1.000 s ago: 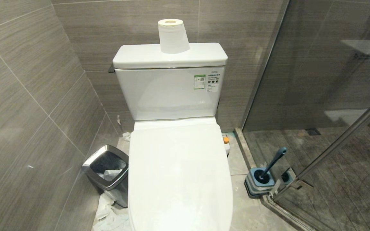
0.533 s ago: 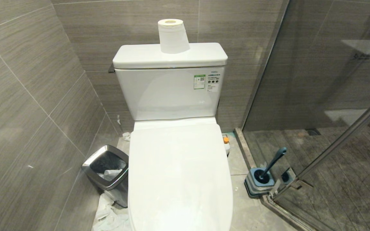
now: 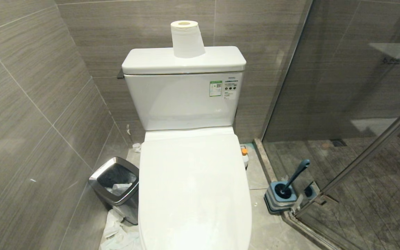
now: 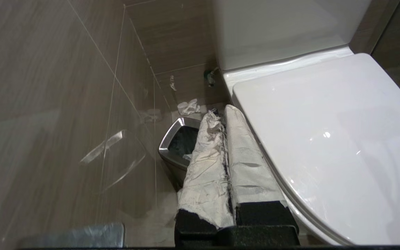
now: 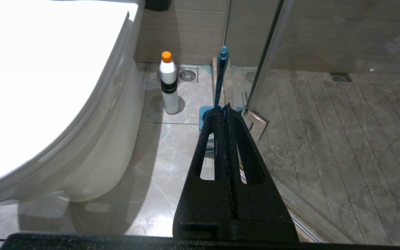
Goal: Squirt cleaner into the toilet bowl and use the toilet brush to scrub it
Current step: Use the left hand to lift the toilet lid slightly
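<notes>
Running from the robot's left across to its right, the steel waste bin (image 3: 116, 189) is sitting on the floor tight against the toilet, with crumpled paper (image 3: 118, 236) lying at its foot. The left gripper (image 4: 222, 119) is hanging well back from that bin and pointing toward it, its paper-wrapped fingers (image 4: 207, 163) pressed together and gripping nothing. A careless reach from here is risking a knock to the bin or a snag on the loose paper. In the middle, the toilet bowl (image 3: 194, 194) is lying covered by its closed lid, so any squirt now is landing on the lid and not in the basin; the lid is needing to be lifted first, and a roll of tissue (image 3: 187, 39) on the tank is standing where a raised lid might jolt it. Further right, the cleaner (image 5: 168, 83) is standing upright on the floor, tucked close to the toilet's side, where a clumsy approach is likely tipping it. The toilet brush (image 5: 221, 74) is resting in its holder (image 3: 282, 196) near the glass door. The right gripper (image 5: 226, 107) is hovering before it, clenched and empty.
</notes>
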Tool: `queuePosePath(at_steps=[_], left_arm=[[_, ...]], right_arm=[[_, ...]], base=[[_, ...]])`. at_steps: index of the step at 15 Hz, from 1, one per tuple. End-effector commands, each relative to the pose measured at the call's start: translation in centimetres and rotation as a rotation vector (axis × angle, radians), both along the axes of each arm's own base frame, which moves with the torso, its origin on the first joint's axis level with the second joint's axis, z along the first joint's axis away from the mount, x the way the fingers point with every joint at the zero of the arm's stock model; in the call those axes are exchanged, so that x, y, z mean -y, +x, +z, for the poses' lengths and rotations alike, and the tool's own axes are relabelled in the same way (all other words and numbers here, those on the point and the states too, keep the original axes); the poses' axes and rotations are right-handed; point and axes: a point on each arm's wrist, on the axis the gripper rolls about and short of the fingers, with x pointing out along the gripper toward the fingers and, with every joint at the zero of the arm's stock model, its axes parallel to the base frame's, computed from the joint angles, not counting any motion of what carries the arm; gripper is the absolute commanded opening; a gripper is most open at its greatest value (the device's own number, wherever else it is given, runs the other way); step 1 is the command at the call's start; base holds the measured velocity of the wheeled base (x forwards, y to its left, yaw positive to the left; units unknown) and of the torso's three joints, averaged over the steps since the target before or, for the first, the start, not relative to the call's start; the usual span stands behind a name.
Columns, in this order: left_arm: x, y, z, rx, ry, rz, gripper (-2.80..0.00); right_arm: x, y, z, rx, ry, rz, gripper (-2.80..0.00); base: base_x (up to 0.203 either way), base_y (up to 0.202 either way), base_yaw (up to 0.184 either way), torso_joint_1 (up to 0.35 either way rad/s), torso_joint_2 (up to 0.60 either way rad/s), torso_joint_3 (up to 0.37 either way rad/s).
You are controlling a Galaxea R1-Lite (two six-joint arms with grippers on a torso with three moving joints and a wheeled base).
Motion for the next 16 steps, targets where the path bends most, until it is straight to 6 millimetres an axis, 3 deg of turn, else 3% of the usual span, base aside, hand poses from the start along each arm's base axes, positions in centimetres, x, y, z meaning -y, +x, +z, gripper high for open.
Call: queuePosePath(at_steps=[1,4,6,9,13,16], left_arm=[[0.0,3.3,2.0,-0.076,0.005,0.000,-2.80],[0.0,6.3,3.3,-0.114,0.003,-0.011,-2.80],[0.1,9.3,4.1,-0.148,-0.002,-0.018,-2.80],[0.1,15.4,5.1,-0.215,-0.031,-0.026,-2.80],[-0.2,23.9,4.7,-0.253,-0.078,-0.081,-2.80],[-1.4,26.1,4.0,-0.266,-0.146,-0.186,-2.80]], right_arm=[[0.0,0.0,0.0,-0.002,-0.001,0.000,-2.80],[0.0,0.0,0.0,-0.002,-0.001,0.000,-2.80],[0.0,0.0,0.0,-0.002,-0.001,0.000,-2.80],[0.0,0.0,0.0,-0.002,-0.001,0.000,-2.80],[0.0,0.0,0.0,-0.002,-0.001,0.000,-2.80],[0.0,0.0,0.0,-0.002,-0.001,0.000,-2.80]], base=[[0.000,0.000,0.000,0.000,0.00,0.000],[0.000,0.000,0.000,0.000,0.00,0.000],[0.000,0.000,0.000,0.000,0.00,0.000],[0.000,0.000,0.000,0.000,0.00,0.000],[0.000,0.000,0.000,0.000,0.00,0.000],[0.000,0.000,0.000,0.000,0.00,0.000]])
